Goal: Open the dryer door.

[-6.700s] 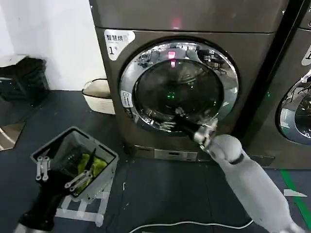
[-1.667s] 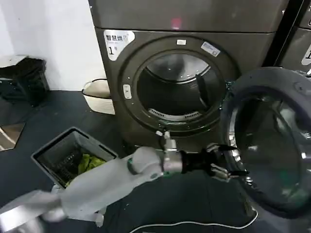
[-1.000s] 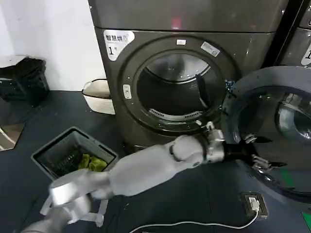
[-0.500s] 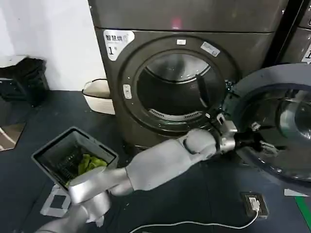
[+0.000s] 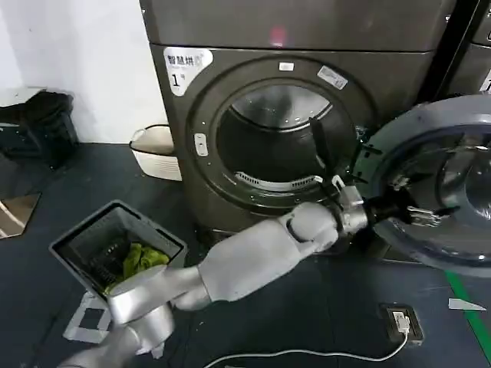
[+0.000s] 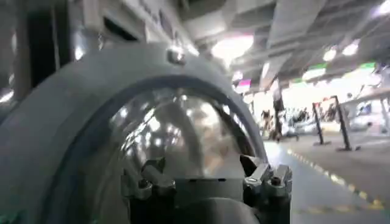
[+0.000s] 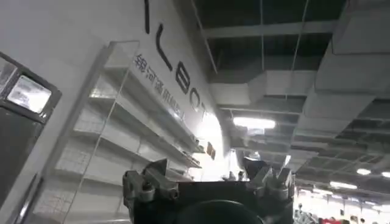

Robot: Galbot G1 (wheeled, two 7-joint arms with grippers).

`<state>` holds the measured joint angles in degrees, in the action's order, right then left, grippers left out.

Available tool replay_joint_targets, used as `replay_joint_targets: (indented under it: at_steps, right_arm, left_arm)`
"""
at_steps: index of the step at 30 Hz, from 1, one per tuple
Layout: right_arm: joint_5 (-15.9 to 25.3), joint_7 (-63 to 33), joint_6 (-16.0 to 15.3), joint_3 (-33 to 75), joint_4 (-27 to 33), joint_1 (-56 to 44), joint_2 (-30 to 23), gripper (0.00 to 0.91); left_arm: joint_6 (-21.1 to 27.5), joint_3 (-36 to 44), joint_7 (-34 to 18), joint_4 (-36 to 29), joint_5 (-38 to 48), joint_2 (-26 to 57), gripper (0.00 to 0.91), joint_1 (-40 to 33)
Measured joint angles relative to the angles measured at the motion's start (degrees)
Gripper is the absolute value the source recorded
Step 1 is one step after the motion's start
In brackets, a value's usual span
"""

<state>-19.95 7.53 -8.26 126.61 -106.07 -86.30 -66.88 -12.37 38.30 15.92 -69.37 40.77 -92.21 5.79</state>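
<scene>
The door stands swung wide open to the right of dryer "1", its grey plastic back and domed glass turned toward us; it hangs at the right rim of the round drum opening, which lies fully exposed. In the left wrist view the door appears close up, the grey ring curving around the glass bulge.

We see the left arm reaching across the front of the dryer from lower left, its left gripper against the inner face of the door, over the glass. The fingers stand spread apart with nothing between them.

The right gripper points upward toward a ceiling and wall shelves; its fingers are likewise spread and hold nothing.

On the floor at lower left stands a grey basket with yellow-green cloth inside. A pale tub sits beside the dryer's left side. A white cable runs along the floor in front.
</scene>
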Motion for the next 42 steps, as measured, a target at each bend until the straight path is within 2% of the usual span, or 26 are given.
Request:
replay_joint_targets:
  at_steps: [5, 12, 20, 25, 28, 33, 38, 42]
  right_arm:
    - [-0.09, 0.15, 0.03, -0.04, 0.04, 0.05, 0.61, 0.907]
    - [-0.18, -1.19, 0.69, 1.16, 1.62, 0.19, 2.00, 0.907]
    - [0.51, -1.20, 1.30, 3.67, 2.48, -0.30, 3.41, 0.907]
    - [1.29, -1.17, 1.31, 3.48, 2.89, 0.24, 3.89, 0.907]
    - [1.35, -0.65, 1.50, 3.19, 3.41, 0.67, 4.48, 0.907]
    - [2.84, 0.09, 2.43, 3.09, 5.03, 0.80, 4.88, 0.907]
    - [4.31, 0.02, 2.29, 2.34, 5.82, 1.59, 4.93, 0.907]
    - [4.34, 0.10, 2.46, 2.22, 6.02, 1.65, 4.65, 0.907]
  left_arm:
    - [-8.28, 0.86, -4.28, -2.31, -1.56, 5.60, 0.907, 1.95]
    - [-10.92, 0.61, -5.20, -9.57, -3.57, 17.81, 0.907, 1.10]
    - [-11.39, 4.92, -2.98, -21.89, 0.16, 36.37, 0.907, -3.25]
    - [-7.80, 9.04, -3.89, -26.32, -0.38, 46.96, 0.907, -7.82]
    - [-6.49, 11.94, -3.03, -26.57, -1.30, 51.71, 0.907, -10.96]
    - [-6.05, 16.91, 2.44, -25.28, -1.11, 57.96, 0.907, -15.73]
    - [-4.10, 23.89, 6.08, -21.81, -1.22, 62.16, 0.907, -21.36]
    - [-6.04, 31.59, 11.84, -17.30, -4.87, 64.56, 0.907, -27.74]
